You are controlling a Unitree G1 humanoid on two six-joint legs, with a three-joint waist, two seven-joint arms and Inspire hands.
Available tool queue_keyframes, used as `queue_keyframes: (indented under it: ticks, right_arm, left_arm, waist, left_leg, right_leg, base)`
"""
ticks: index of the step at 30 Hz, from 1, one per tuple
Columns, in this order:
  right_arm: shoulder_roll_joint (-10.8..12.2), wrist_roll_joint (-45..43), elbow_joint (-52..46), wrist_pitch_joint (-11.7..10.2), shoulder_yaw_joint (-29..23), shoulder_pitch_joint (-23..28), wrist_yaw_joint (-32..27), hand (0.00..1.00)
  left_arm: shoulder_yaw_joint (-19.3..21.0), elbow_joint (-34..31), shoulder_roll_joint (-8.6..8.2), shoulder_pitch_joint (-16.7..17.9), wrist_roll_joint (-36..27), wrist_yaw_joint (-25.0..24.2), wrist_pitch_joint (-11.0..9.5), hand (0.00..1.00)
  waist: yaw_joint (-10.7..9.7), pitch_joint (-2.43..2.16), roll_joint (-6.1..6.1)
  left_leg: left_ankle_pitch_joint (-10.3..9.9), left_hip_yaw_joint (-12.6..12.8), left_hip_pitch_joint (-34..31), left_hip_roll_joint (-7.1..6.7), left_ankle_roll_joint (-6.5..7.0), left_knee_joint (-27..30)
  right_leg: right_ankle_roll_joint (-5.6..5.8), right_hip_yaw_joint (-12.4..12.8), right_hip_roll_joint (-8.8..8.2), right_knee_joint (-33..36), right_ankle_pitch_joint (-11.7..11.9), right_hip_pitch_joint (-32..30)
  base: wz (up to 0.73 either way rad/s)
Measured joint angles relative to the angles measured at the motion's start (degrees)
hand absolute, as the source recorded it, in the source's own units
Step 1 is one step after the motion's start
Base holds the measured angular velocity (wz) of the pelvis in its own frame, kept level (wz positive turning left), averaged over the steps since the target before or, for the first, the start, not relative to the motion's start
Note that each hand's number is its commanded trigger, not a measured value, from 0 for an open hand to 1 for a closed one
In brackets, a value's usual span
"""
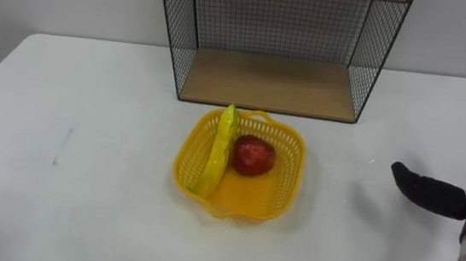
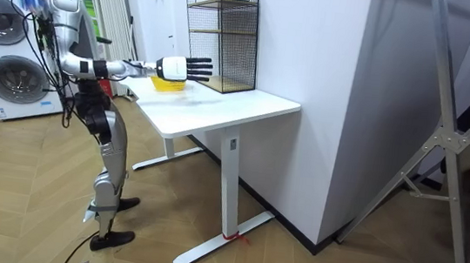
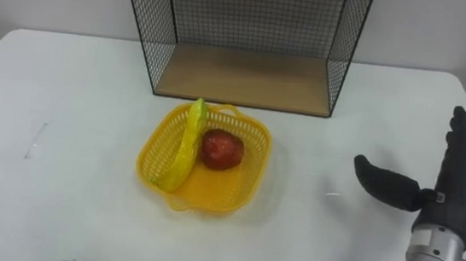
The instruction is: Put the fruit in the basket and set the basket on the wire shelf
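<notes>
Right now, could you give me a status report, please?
Right hand open, holding nothing, right of basket. Banana and apple inside basket. Nothing between basket and wire shelf.

Glossy yellow plastic lattice on the basket (image 1: 277, 165), a shiny red apple (image 1: 253, 156) inside; behind, a black wire-mesh shelf (image 1: 280, 45) with matt wooden boards, on a smooth white surface (image 1: 87, 134).

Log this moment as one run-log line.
fruit: banana and apple in yellow basket | basket: on white table, before wire shelf | right hand: open, right of basket
</notes>
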Motion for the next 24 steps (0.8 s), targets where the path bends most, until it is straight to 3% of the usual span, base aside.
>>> queue_keyframes:
  ticks: [2,4,7,9,13,19,22,24]
  right_arm:
    - [0.2,0.0,0.1,-1.0,0.0,0.0,1.4,0.0]
    - [1.4,-0.3,0.5,-2.4,0.1,0.0,1.5,0.0]
    - [1.8,-0.1,4.4,-3.8,0.8,-0.5,3.5,0.0]
    - [1.8,-0.1,5.0,-3.7,1.5,-0.3,4.5,0.0]
    - [1.8,0.0,5.0,-3.7,2.1,-0.5,7.4,0.0]
    - [2.4,4.7,5.0,-3.8,2.7,-0.8,9.9,0.0]
    - [3.0,14.3,5.0,-3.8,5.4,-2.3,11.5,0.0]
    - [3.1,18.2,5.0,-3.8,6.7,-2.5,12.8,0.0]
  left_arm:
    - [-2.3,-3.1,0.02,0.0,0.7,-1.2,-1.5,0.0]
    - [-5.1,-5.1,0.02,-0.4,1.0,-4.0,-3.1,0.0]
    - [-9.6,-5.3,0.01,-0.5,1.2,-9.5,-3.5,0.0]
    - [-12.4,-5.4,0.0,-0.4,1.2,-13.0,-3.5,0.0]
    - [-17.2,-4.7,0.02,-0.8,-1.4,-21.8,-3.6,0.0]
    - [-23.2,-0.8,-0.04,-2.2,-14.3,-32.6,-3.7,0.0]
    - [-27.3,2.0,-0.16,-2.2,-22.6,-39.1,-3.7,0.0]
    - [-28.6,2.8,-0.25,-2.2,-24.6,-41.5,-3.5,0.0]
  waist:
    - [-0.3,0.09,0.03]
    - [-0.8,0.45,0.14]
    - [-2.1,1.17,-0.1]
    - [-2.4,1.29,0.03]
    - [-4.7,1.16,-0.44]
    - [-4.9,0.85,-1.56]
    - [-4.7,0.85,-1.69]
    - [-4.7,0.95,-1.55]
  left_leg:
    - [0.0,-0.2,0.1,-0.04,0.0,0.1]
    - [0.0,-0.5,0.1,-0.07,0.01,0.2]
    - [0.0,-0.7,0.5,-0.16,0.01,0.2]
    - [0.0,-0.7,-0.1,-0.14,0.01,0.2]
    - [0.2,-0.5,-0.3,-0.38,0.25,0.1]
    - [0.2,0.8,0.5,-0.22,0.25,-0.3]
    - [0.2,1.3,1.0,-0.08,0.26,-0.4]
    - [0.2,1.2,1.0,-0.03,0.26,-0.4]
  right_leg:
    - [-0.01,-0.1,-0.01,0.1,0.0,0.2]
    - [-0.01,-0.6,-0.02,0.1,0.0,0.5]
    - [0.0,-0.7,-0.02,0.1,0.0,0.9]
    - [0.0,-0.6,-0.02,0.1,0.0,0.5]
    - [0.0,-0.4,-0.16,0.1,0.0,0.1]
    - [0.0,1.0,-0.15,0.2,0.0,0.0]
    - [0.01,1.7,-0.18,0.3,0.0,0.2]
    - [-0.01,1.6,-0.16,0.4,0.0,0.1]
  base:
    - [0.06]
    - [0.07]
    - [0.03]
    - [-0.02]
    - [-0.01]
    - [-0.1]
    - [-0.1]
    - [0.0]
